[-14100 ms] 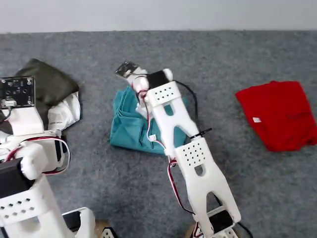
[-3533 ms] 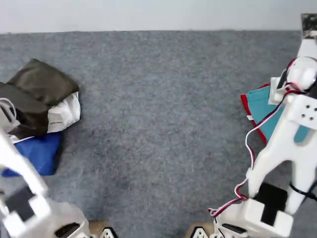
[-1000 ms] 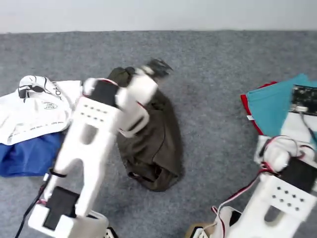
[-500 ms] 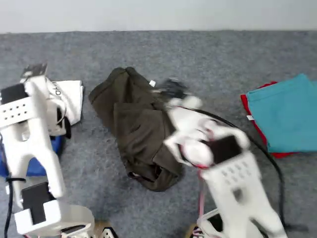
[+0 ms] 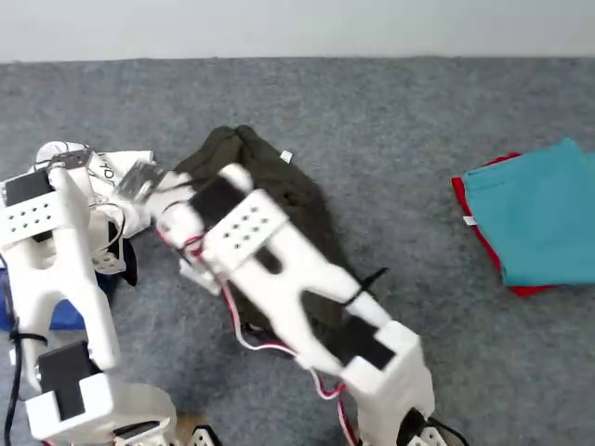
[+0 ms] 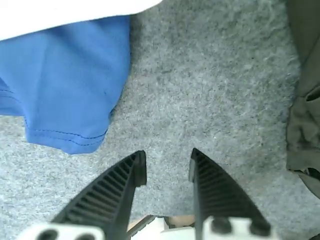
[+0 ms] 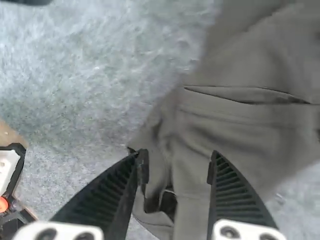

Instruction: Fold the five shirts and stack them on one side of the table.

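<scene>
An olive shirt (image 5: 284, 190) lies crumpled in the middle of the grey carpet (image 5: 400, 121). My right arm (image 5: 270, 269) stretches over it toward the left. In the right wrist view, my right gripper (image 7: 176, 170) hangs open over a rumpled edge of the olive shirt (image 7: 250, 110), gripping nothing. My left gripper (image 6: 167, 162) is open above bare carpet, between the blue shirt (image 6: 65, 75) and the olive shirt (image 6: 305, 125). A white shirt (image 5: 116, 167) lies at the left. At the right a folded teal shirt (image 5: 539, 209) rests on a red shirt (image 5: 462, 195).
The left arm (image 5: 51, 269) stands upright at the near left, close to the right arm's wrist. A robot base part (image 7: 10, 200) sits close to the olive shirt's near end. Open carpet lies between the olive shirt and the teal stack.
The right arm has swung left across the olive shirt, from its right side to its left end. The left arm has come down. The shirts lie as before.
</scene>
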`<state>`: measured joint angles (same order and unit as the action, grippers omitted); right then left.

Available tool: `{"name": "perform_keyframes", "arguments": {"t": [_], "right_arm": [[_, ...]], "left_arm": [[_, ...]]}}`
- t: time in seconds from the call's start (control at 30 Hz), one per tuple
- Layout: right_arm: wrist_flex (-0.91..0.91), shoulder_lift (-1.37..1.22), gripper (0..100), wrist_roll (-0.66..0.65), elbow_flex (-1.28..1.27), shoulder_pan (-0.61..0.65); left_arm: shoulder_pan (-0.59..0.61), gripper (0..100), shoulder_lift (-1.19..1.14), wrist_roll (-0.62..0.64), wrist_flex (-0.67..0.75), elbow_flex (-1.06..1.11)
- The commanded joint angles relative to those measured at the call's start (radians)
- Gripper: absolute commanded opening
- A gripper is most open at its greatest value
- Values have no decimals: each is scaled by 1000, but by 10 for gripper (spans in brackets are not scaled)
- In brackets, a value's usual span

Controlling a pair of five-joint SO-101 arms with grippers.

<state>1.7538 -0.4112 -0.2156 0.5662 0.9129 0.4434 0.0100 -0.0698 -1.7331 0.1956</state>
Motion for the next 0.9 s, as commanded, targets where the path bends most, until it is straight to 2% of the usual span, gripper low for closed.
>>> {"name": "perform_keyframes", "arguments": {"t": [0.0,0.27,0.5,0.73,0.87], "right_arm": [[35,-53,198,11,48,12],[-31,-163,195,11,49,10],[-120,-239,88,9,49,-4],[-160,-291,102,9,49,-128],[-160,-300,102,9,49,-150]], "left_arm": [[6,152,3,-11,-21,-2],[6,152,3,-11,-21,-2],[6,152,3,-11,-21,-1],[6,152,3,-11,-21,-1],[6,152,2,-11,-21,-1]]}}
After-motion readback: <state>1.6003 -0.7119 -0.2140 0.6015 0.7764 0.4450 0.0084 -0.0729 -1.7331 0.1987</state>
